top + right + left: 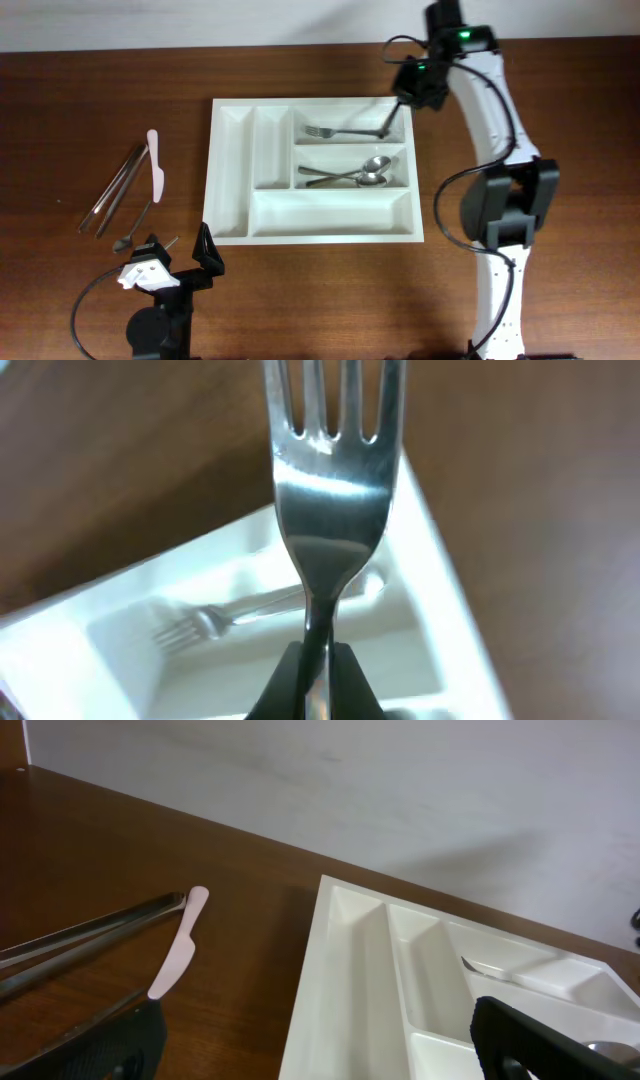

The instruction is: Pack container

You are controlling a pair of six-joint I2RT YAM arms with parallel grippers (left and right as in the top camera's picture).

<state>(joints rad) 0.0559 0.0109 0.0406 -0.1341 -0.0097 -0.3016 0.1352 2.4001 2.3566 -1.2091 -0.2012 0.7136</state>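
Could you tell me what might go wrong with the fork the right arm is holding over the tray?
The right jaws pinch the held fork at its thin neck, so it could swivel or slip. It hangs near the cutlery tray's rim, so it may land outside. A second fork lies below; they could tangle.

In the tray (320, 238), a fork (335, 131) lies in the far long compartment and two spoons (362, 174) lie in the middle one, right of the two upright compartments. A second fork (330, 480), in the right gripper (315, 670), hangs over the tray's far right corner. On the table (100, 100) left of the tray lie a knife (155, 165), two long utensils (118, 188) left of it, and a small spoon (128, 238) nearer the front.
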